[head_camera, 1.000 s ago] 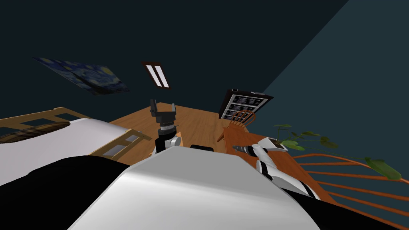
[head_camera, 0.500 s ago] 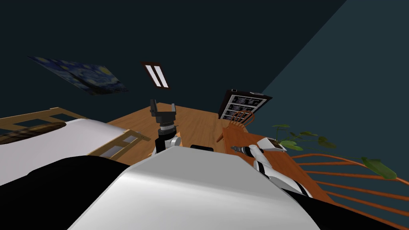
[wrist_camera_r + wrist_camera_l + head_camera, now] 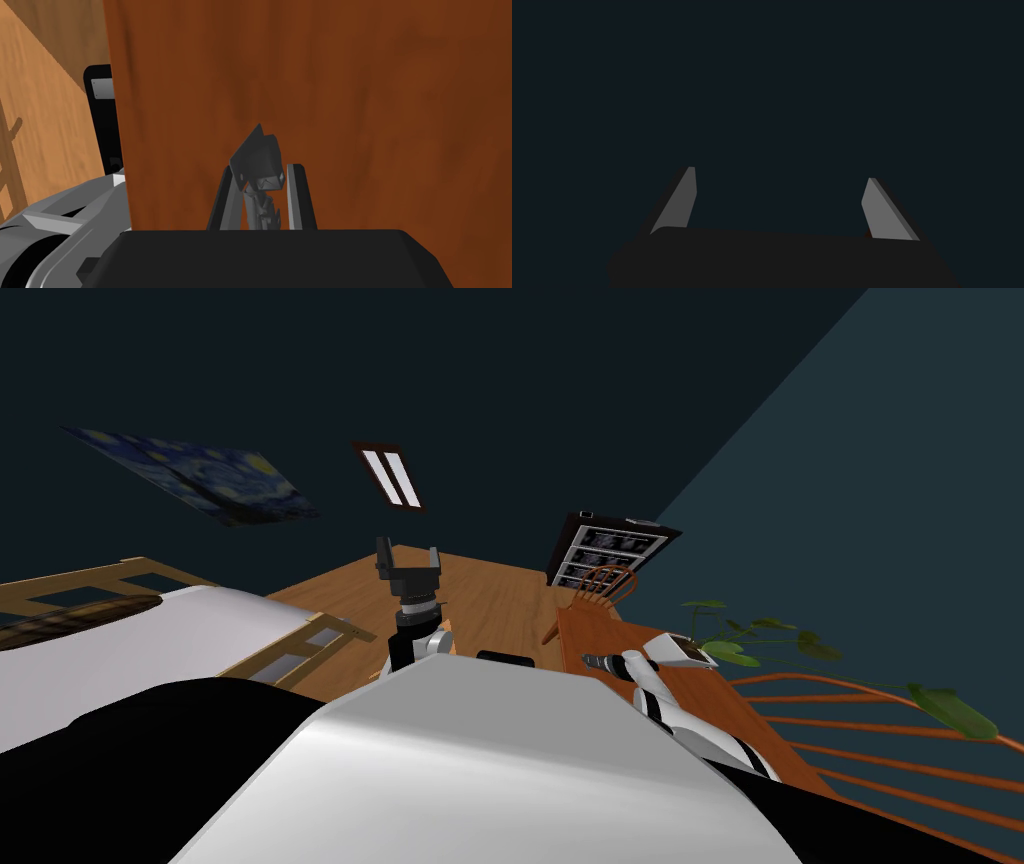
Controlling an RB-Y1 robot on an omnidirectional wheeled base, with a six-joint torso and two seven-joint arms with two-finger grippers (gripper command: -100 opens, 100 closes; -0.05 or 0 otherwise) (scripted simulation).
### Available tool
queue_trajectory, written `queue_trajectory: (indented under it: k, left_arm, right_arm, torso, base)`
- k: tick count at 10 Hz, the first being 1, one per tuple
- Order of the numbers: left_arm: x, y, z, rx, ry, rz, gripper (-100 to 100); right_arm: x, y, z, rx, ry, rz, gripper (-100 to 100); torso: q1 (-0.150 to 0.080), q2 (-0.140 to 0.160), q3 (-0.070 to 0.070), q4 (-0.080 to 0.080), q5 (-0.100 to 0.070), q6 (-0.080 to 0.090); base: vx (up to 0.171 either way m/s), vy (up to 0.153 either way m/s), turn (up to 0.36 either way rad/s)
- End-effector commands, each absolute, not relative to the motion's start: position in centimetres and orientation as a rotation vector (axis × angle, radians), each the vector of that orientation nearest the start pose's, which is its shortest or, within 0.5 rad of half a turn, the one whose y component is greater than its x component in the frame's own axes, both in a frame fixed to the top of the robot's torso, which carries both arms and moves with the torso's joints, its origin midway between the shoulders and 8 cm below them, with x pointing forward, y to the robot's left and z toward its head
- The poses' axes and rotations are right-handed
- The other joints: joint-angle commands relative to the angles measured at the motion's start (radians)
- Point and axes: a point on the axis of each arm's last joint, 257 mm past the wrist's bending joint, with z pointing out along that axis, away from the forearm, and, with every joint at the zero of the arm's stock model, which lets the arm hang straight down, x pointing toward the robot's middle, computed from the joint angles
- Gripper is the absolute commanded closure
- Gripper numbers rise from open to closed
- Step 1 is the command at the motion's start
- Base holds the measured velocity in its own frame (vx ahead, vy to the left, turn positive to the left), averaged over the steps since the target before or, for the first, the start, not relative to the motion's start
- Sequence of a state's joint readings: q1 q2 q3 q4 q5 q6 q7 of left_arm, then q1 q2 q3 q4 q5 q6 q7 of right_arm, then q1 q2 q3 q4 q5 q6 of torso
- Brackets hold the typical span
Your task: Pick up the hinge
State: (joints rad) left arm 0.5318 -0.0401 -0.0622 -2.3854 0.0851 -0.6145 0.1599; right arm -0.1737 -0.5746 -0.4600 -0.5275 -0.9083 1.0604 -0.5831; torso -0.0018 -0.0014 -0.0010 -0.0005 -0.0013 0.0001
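Right gripper: fingers nearly closed, clamping the dark grey hinge by its lower part, directly over the reddish-brown table. Hinge judged rigid, light and liable to pivot between leaves. A hold near the knuckle is advised. Left gripper: spread wide, empty.
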Motion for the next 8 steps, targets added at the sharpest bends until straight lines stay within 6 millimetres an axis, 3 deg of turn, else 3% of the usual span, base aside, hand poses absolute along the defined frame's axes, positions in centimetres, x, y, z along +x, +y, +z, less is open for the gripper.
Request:
queue_trajectory:
  k: [1, 2, 3, 4, 6, 8]
  left_arm:
    - [29.7, 27.4, 7.9, -0.633, 0.343, -1.589, 0]
    - [29.7, 27.4, 7.9, -0.633, 0.343, -1.589, 0]
    - [29.7, 27.4, 7.9, -0.633, 0.343, -1.589, 0]
    - [29.7, 27.4, 7.9, -0.633, 0.343, -1.589, 0]
    - [29.7, 27.4, 7.9, -0.633, 0.343, -1.589, 0]
    - [29.7, 27.4, 7.9, -0.633, 0.343, -1.589, 0]
  right_arm:
    - [26.7, -47.9, -53.4, -2.875, 0.06, -0.367, 100]
    - [26.7, -47.9, -53.4, -2.875, 0.06, -0.367, 100]
    - [26.7, -47.9, -53.4, -2.875, 0.06, -0.367, 0]
    - [26.8, -49.0, -52.3, -2.876, 0.062, -0.37, 100]
    - [27.0, -50.1, -51.1, -2.877, 0.066, -0.37, 100]
    - [27.0, -50.0, -51.3, -2.879, 0.064, -0.373, 100]
  torso:
    - [0.0, 0.0, 0.0, 0.0, 0.0, 0.0]
    - [0.0, 0.0, 0.0, 0.0, 0.0, 0.0]
    - [0.0, 0.0, 0.0, 0.0, 0.0, 0.0]
    - [0.0, 0.0, 0.0, 0.0, 0.0, 0.0]
    - [0.002, 0.003, 0.002, 0.001, 0.001, 0.0]
    - [0.002, 0.003, 0.002, 0.001, 0.001, 0.0]
  base:
    - [0.0, 0.0, 0.0]
    - [0.0, 0.0, 0.0]
    - [0.0, 0.0, 0.0]
    - [-0.023, 0.029, 0.027]
    - [-0.045, 0.045, 0.014]
    - [-0.021, 0.019, 0.002]
